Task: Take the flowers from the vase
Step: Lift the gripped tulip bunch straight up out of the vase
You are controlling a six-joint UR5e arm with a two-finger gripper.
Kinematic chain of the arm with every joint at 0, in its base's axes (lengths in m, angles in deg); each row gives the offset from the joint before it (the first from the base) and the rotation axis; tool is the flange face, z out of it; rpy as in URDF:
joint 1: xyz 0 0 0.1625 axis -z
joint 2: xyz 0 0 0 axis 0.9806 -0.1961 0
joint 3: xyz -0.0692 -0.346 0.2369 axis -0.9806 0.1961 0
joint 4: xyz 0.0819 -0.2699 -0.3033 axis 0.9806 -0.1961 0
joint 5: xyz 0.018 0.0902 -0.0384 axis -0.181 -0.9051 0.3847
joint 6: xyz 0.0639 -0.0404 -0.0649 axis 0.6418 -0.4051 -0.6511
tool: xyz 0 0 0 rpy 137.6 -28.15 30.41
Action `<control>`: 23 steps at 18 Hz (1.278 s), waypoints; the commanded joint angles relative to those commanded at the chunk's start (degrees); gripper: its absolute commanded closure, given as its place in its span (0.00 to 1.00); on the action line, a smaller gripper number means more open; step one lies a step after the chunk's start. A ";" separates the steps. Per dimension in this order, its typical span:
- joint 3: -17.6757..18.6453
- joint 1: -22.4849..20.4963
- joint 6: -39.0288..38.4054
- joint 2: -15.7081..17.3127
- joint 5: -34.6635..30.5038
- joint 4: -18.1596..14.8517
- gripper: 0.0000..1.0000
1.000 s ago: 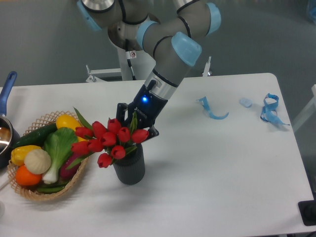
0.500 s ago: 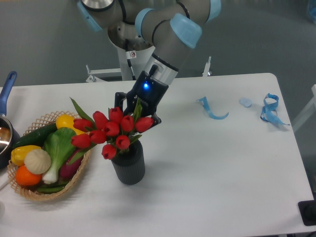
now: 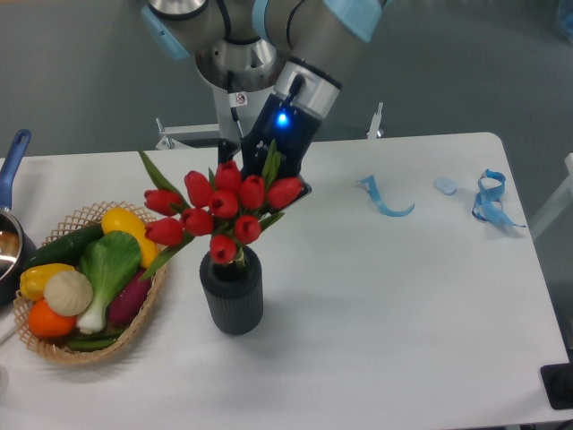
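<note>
Arm links: you see smooth grey tubes on your UR5e arm [image 3: 269,36], rounded at each joint.
Joint caps: light blue covers sit on the joint ends.
Wrist: a silver-grey ring with a black band meets a dark tool body.
Indicator: one bright blue light glows on that dark body.
Label: a small white sticker with red marking shows on the base column.

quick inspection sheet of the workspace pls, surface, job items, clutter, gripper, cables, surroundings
surface: white table, bare at front right
job's things: flowers raised, lowest bud just above the vase mouth, vase upright
clutter: wicker basket of vegetables at left; blue strips and at far right; pan at left edge
grippers: gripper behind the bunch, fingers hidden by leaves
cables: nothing seen
surroundings: grey floor, robot base behind the table
</note>
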 joint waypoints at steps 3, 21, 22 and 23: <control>-0.18 0.26 -1.58 0.18 0.00 0.09 0.65; -5.89 0.70 -17.93 1.05 0.00 0.00 0.65; -6.24 0.70 -18.02 0.97 0.00 0.00 0.65; -6.68 0.70 -18.28 0.88 -0.09 0.00 0.65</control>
